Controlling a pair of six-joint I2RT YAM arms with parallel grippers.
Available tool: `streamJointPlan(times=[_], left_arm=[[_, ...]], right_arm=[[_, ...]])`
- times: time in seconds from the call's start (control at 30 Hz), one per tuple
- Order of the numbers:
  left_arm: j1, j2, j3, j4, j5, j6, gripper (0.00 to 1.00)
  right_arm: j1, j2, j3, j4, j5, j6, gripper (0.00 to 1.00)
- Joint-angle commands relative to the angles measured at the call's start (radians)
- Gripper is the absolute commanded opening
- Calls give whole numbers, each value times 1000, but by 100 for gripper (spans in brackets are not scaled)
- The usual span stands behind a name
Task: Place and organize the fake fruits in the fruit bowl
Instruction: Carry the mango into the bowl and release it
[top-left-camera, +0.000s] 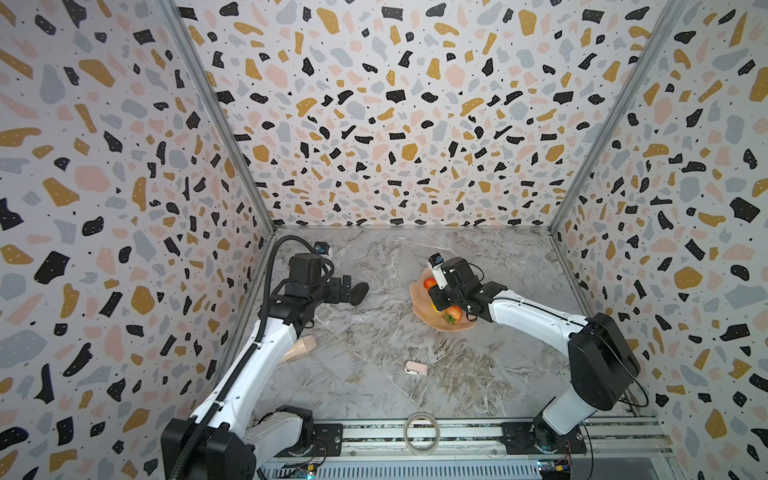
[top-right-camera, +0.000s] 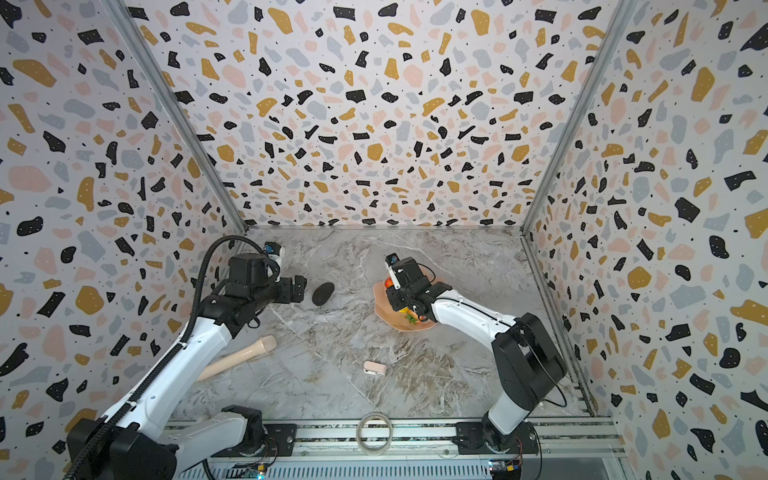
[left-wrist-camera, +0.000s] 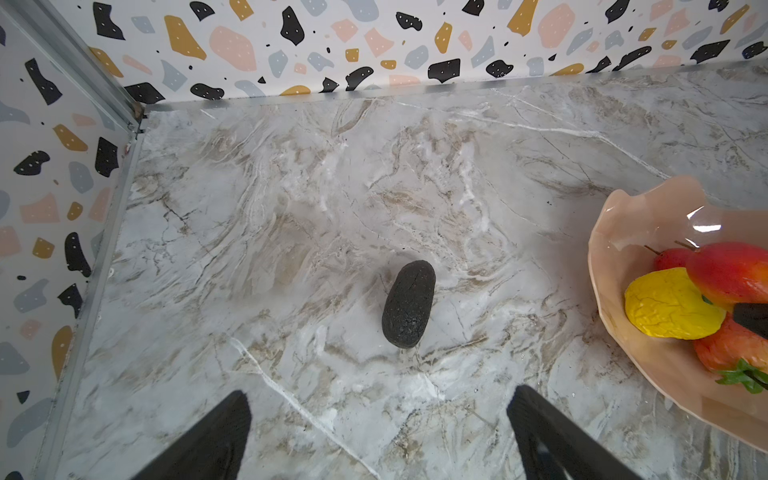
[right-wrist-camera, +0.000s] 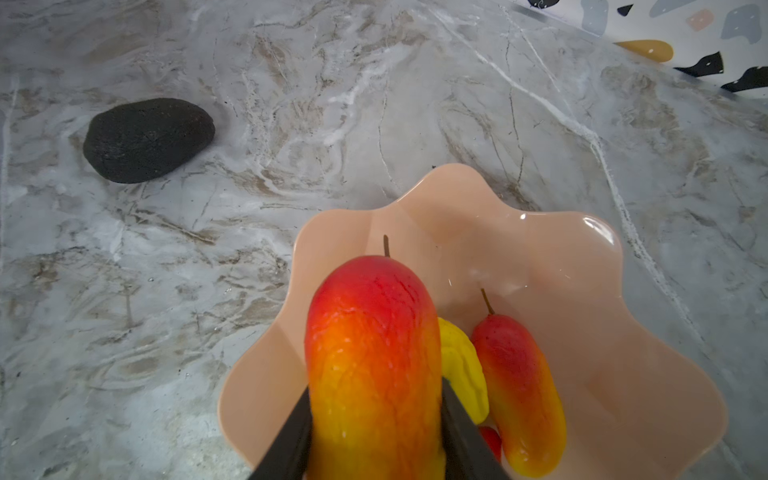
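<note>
right wrist view: right fingers (right-wrist-camera: 291, 440) clamped on a mango (right-wrist-camera: 374, 353), over the fruit bowl (right-wrist-camera: 623, 332)
in bowl: second mango (right-wrist-camera: 519, 386), yellow citrus (right-wrist-camera: 461, 370), strawberry (top-left-camera: 454, 313)
black oval (left-wrist-camera: 408, 303): on bench (left-wrist-camera: 291, 208), 9 o'clock of bowl, apart from it
left fingers (left-wrist-camera: 208, 440): spread open, empty, 9 o'clock of oval, not touching
pink clip (top-left-camera: 416, 368): 6 o'clock of bowl

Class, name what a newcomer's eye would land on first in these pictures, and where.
The right gripper is shut on a red-and-yellow mango over the pink bowl. One black fruit lies alone on the marble table, ahead of the open left gripper.
</note>
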Motion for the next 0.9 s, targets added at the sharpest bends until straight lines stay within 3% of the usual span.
streamJointPlan(times=[0.0,0.77,0.87], left_arm=[[-4,-4,-7,34,15,3,100],[-5,-9,-22,39,10,7,100],[-5,-9,-23,39,10,7,99]], right_arm=[[-1,4,36,-31,11,-8,5],[57,-48,-77,-82,-16,55,17],[57,-49,-86,-86,-16,57,23]])
